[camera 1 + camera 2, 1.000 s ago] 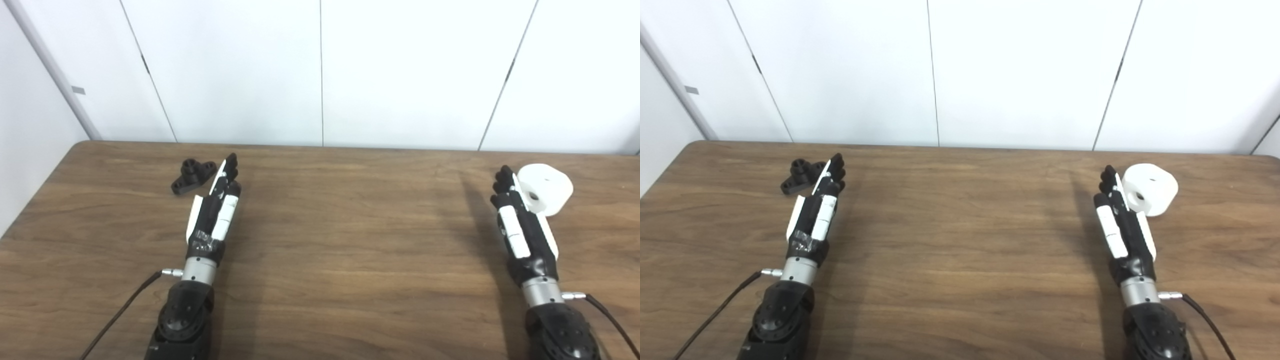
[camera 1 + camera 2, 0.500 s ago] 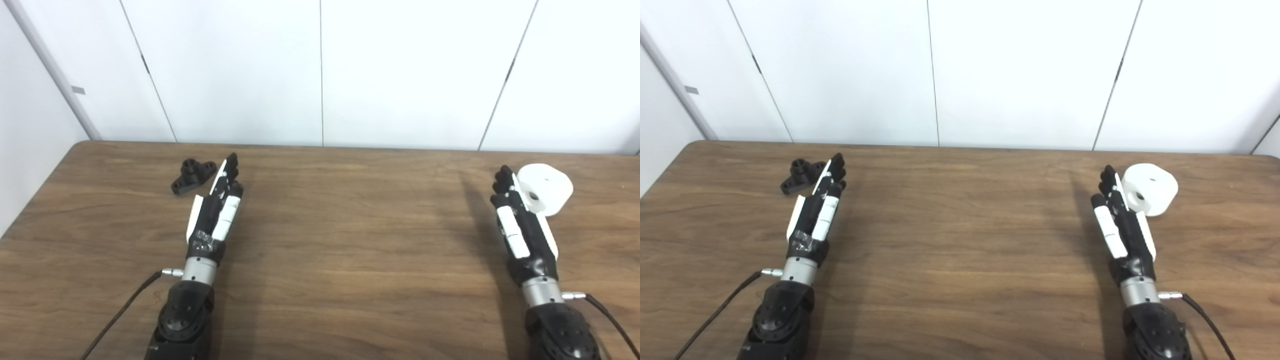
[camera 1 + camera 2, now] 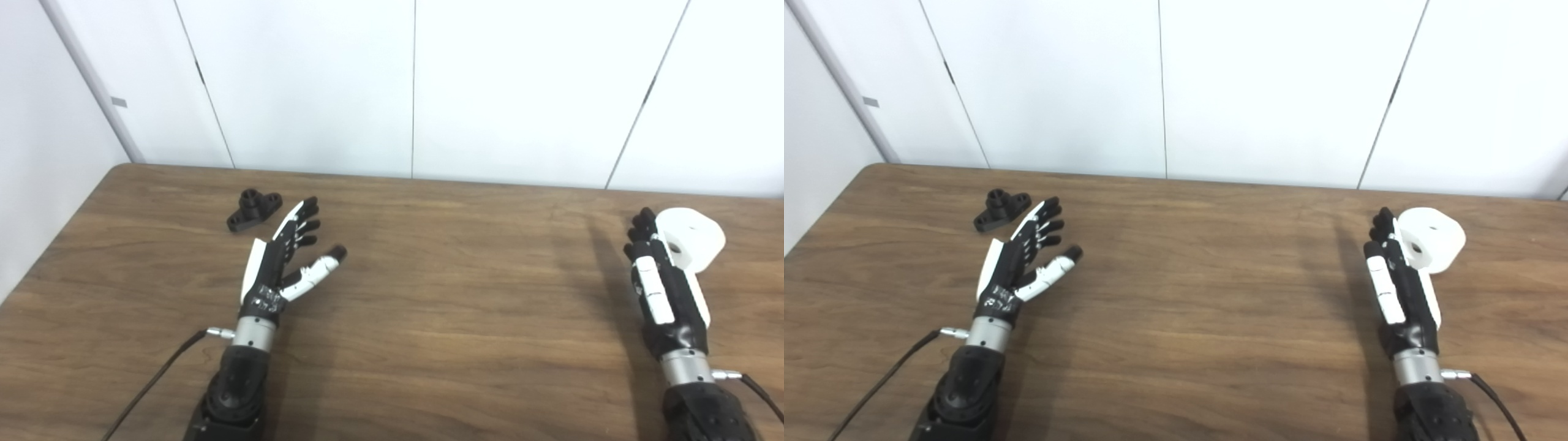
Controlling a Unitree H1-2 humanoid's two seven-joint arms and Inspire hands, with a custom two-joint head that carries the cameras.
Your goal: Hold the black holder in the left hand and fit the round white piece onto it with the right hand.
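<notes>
On the wooden counter point(image 3: 429, 294) the work is at its first step, the reach for the two parts, and nothing is being held yet. The left hand point(image 3: 283, 263) is lying edge-on with its fingers point(image 3: 303, 222) and thumb spread wide and empty, just beside the black holder point(image 3: 253, 210), which is sitting near the far left corner; I judge that this hand next needs to go a little forward and left, then close around the holder and lift it. The right hand point(image 3: 664, 285) is lying edge-on with straight fingers, holding nothing, close against the round white piece point(image 3: 695, 239) near the right edge, well apart from the holder.
</notes>
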